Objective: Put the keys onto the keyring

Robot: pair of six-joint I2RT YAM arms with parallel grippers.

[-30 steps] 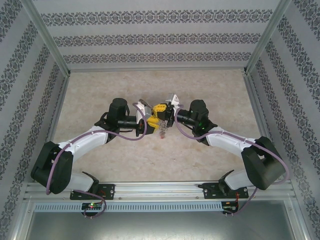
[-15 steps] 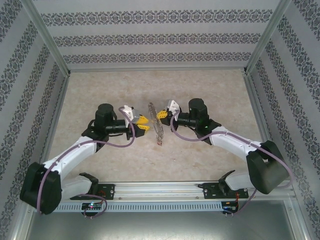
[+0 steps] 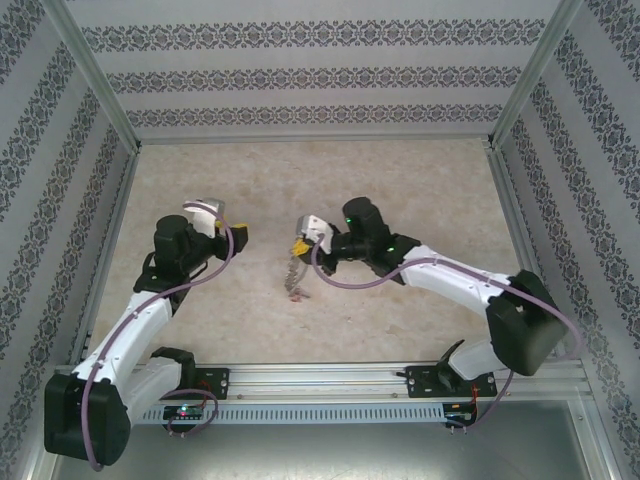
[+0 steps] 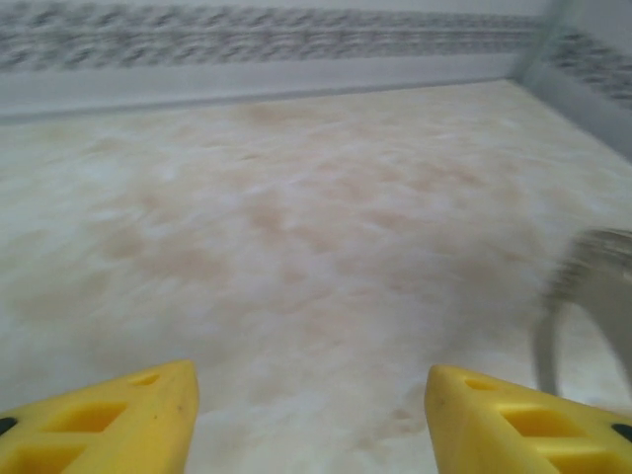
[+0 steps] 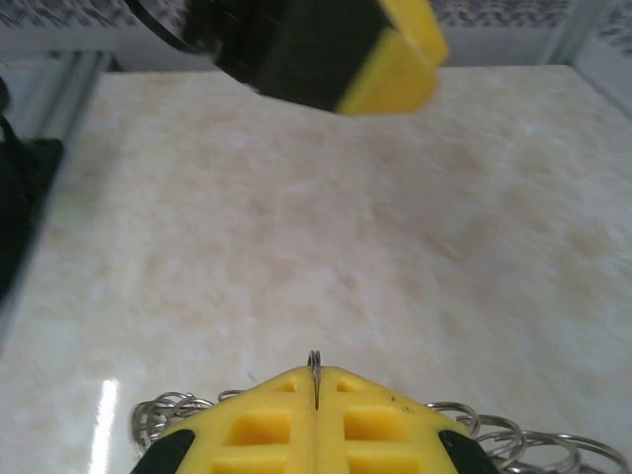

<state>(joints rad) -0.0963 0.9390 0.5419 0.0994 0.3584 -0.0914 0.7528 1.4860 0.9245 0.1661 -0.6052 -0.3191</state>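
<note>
- Left of centre in the overhead frame, the left gripper [image 3: 238,232] has its jaws spread wide and holds nothing. It is best kept clear of the hanging loop.
- At centre the keyring [image 3: 292,272] dangles, with a reddish key [image 3: 295,296] at its low end near the table [image 3: 400,180].
- Just right of it, the right gripper [image 5: 315,395] is clamped tight on the ring's wire. The ring looks floppy, so slow, steady moves should avoid swinging.

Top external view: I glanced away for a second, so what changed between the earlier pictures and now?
The left end effector drew back to the left, away from the keyring, and opened wider. The right end effector carried the keyring leftward, with it dangling below. Unchanged: the right end effector is shut on the keyring, and the table looks as before.
</note>
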